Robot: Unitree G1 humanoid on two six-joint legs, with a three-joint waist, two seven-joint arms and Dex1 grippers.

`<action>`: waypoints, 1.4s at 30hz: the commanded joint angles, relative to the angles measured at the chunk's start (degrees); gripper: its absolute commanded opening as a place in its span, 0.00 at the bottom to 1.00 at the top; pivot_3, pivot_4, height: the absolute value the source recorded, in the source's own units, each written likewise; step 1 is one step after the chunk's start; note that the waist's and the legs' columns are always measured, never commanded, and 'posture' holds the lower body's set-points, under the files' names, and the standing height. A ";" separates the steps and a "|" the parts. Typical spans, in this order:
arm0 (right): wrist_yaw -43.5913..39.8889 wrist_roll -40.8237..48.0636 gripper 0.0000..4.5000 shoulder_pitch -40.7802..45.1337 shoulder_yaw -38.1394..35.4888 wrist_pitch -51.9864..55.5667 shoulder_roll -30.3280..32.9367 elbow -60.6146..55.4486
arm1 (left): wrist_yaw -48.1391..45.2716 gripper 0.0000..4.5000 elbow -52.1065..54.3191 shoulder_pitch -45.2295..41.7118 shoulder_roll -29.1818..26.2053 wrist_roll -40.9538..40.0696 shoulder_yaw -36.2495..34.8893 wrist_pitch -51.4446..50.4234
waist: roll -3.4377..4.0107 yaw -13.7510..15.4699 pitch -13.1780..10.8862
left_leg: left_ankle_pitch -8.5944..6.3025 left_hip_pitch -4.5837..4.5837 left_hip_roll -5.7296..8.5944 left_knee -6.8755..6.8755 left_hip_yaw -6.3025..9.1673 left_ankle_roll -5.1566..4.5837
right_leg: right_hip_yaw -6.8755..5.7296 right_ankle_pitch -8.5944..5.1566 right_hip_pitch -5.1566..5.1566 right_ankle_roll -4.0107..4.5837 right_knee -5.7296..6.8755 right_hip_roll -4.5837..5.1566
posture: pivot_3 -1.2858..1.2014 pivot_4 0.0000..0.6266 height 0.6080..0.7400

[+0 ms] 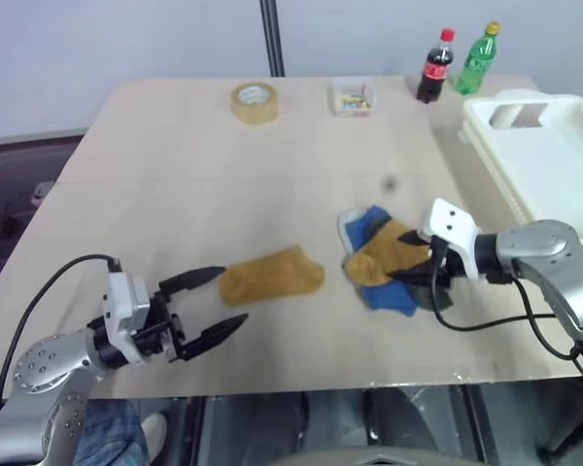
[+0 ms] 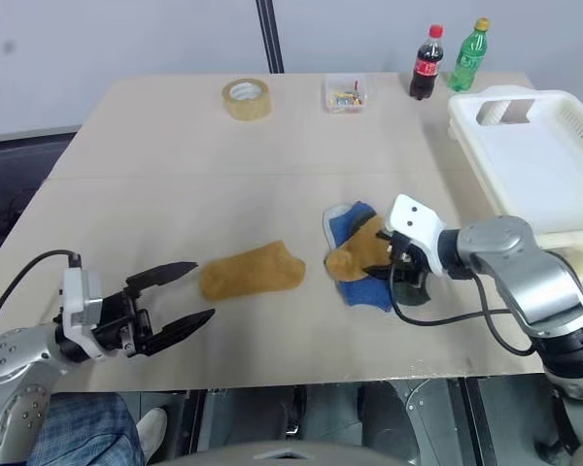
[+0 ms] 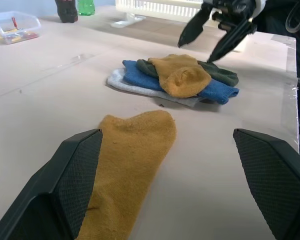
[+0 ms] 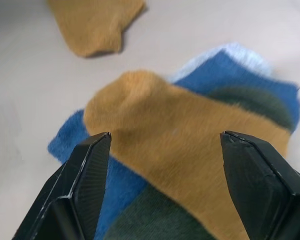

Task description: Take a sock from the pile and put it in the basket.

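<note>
The pile [image 1: 384,257] of mustard, blue and dark green socks lies right of the table's centre, a mustard one on top [image 4: 180,130]. A single mustard sock [image 1: 272,275] lies flat to the left of the pile. My right gripper [image 3: 196,51] hovers at the pile's right side, pointing down at it, open and empty. The top sock shows between its two fingertips [image 4: 90,170] in the right wrist view. My left gripper [image 1: 231,296] stands open and level near the front edge, aimed at the lone sock [image 3: 130,165]. The white slotted basket [image 1: 486,136] sits at the table's right edge.
At the back of the table stand a roll of tape [image 1: 255,102], a small clear box of colourful bits [image 1: 353,97], a cola bottle [image 1: 434,66] and a green bottle [image 1: 476,60]. A black cable [image 1: 486,316] loops off my right wrist.
</note>
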State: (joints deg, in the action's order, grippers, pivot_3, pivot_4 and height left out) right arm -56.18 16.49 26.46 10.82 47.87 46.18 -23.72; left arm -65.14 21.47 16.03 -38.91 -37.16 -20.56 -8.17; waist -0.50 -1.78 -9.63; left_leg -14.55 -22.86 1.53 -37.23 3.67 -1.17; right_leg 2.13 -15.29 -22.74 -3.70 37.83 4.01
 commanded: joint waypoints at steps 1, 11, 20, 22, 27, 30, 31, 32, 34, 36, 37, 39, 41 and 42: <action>0.97 0.57 0.80 0.40 -0.01 -0.85 -0.99 -0.84 | -0.52 1.00 0.45 -0.18 -0.82 -0.06 -0.29 0.34 | 0.00 -0.01 0.00 | 0.00 0.00 0.00 0.00 0.00 0.00 | 0.01 0.00 0.00 0.00 0.00 0.00 | 0.52 0.24 0.99; 2.50 -0.33 0.43 1.18 2.30 -1.07 -2.82 0.46 | -1.04 1.00 0.50 0.04 -0.09 -0.35 0.24 0.57 | 0.00 0.23 0.00 | 0.00 0.00 0.00 -0.01 0.02 0.00 | -0.02 0.00 0.00 0.00 0.00 0.00 | 0.52 0.24 0.99; 2.27 0.24 0.01 1.04 2.27 -0.97 -2.63 0.27 | -1.03 1.00 0.22 -0.49 -0.07 0.01 0.71 0.73 | 0.00 0.40 0.00 | 0.00 0.00 -0.01 -0.01 0.02 0.00 | -0.02 0.00 0.00 0.00 0.00 -0.01 | 0.52 0.24 0.99; 2.23 0.46 0.01 0.94 2.27 -0.77 -2.65 0.02 | -1.08 1.00 0.04 -0.56 -0.07 0.13 0.79 0.83 | 0.00 0.48 0.00 | 0.00 0.00 -0.01 -0.01 0.02 0.00 | -0.02 0.00 0.00 0.00 0.00 -0.01 | 0.52 0.24 0.99; 2.06 1.04 0.01 0.64 2.31 -0.11 -2.48 -0.33 | -1.19 1.00 -0.26 -0.57 0.00 0.41 1.00 1.06 | 0.00 0.83 0.00 | 0.00 0.00 -0.01 -0.01 0.02 0.00 | -0.02 0.00 0.00 0.00 0.00 -0.03 | 0.52 0.24 0.99; 2.73 1.78 0.01 0.76 1.66 0.96 -3.00 -0.35 | -1.23 1.00 -0.36 -0.56 0.04 0.55 1.13 1.20 | 0.00 0.90 0.00 | 0.00 0.00 -0.01 -0.01 0.02 0.00 | -0.02 0.00 0.00 0.00 0.00 -0.03 | 0.52 0.24 0.99; 3.09 2.48 0.01 1.27 1.24 1.98 -3.49 -0.56 | -1.21 1.00 -0.31 -0.51 0.11 0.62 1.21 1.28 | 0.00 0.90 0.00 | 0.00 0.00 -0.01 -0.01 0.02 0.00 | -0.02 0.00 0.00 0.00 0.00 -0.02 | 0.52 0.24 0.99; 3.37 2.90 0.01 1.69 1.10 2.70 -3.85 -0.67 | -1.23 1.00 -0.38 -0.55 0.16 0.71 1.29 1.36 | 0.00 0.88 0.00 | 0.00 0.00 -0.01 -0.01 0.02 0.00 | -0.02 0.00 0.00 0.00 0.00 -0.02 | 0.52 0.24 0.99; 3.84 3.41 0.13 2.13 1.17 3.67 -4.23 -0.86 | -1.28 1.00 -0.48 -0.63 0.26 0.81 1.34 1.42 | 0.00 0.87 0.00 | 0.00 0.00 -0.01 -0.01 0.01 0.00 | -0.02 0.00 0.00 0.00 0.00 -0.02 | 0.52 0.24 0.99; 5.12 3.32 0.31 2.30 1.30 4.43 -5.04 -0.59 | -1.30 1.00 -0.51 -0.70 0.25 0.82 1.37 1.42 | 0.00 0.89 0.00 | 0.00 0.00 -0.01 -0.01 0.02 0.00 | -0.02 0.00 0.00 0.00 0.01 -0.02 | 0.52 0.24 0.99; 5.78 3.19 0.31 2.41 1.37 4.70 -5.39 -0.31 | -1.30 1.00 -0.50 -0.69 0.24 0.82 1.38 1.42 | -0.01 0.90 0.01 | 0.00 0.00 -0.01 -0.02 0.02 0.00 | -0.02 0.00 0.00 0.00 0.01 -0.02 | 0.52 0.24 0.99; 6.33 2.83 0.31 2.50 1.77 4.64 -5.47 0.05 | -1.25 1.00 -0.43 -0.62 0.23 0.85 1.39 1.45 | 0.00 0.92 0.00 | 0.00 0.00 -0.01 -0.02 0.02 0.00 | -0.02 0.00 0.00 0.00 0.01 -0.01 | 0.52 0.24 0.99; 6.29 3.06 0.31 2.56 1.91 4.78 -5.54 0.14 | -1.19 1.00 -0.34 -0.54 0.21 0.83 1.35 1.44 | -0.01 0.93 0.00 | 0.00 -0.01 0.00 -0.02 0.02 0.00 | -0.02 0.00 0.00 0.00 0.01 -0.01 | 0.52 0.24 0.99; 6.28 3.11 0.31 2.53 2.09 4.85 -5.54 0.16 | -1.17 1.00 -0.33 -0.50 0.20 0.82 1.34 1.43 | 0.00 0.93 0.00 | 0.00 -0.01 0.00 -0.02 0.02 0.00 | -0.02 0.00 0.00 0.00 0.01 -0.02 | 0.52 0.24 0.99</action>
State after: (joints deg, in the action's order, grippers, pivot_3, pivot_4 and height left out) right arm -50.05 19.18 28.02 13.27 52.56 40.51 -22.37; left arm -66.08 20.66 15.54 -38.65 -36.14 -19.04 -7.59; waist -0.51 -0.84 -9.63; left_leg -14.55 -22.86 1.53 -37.25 3.68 -1.17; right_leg 2.11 -15.29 -22.73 -3.70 37.84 3.99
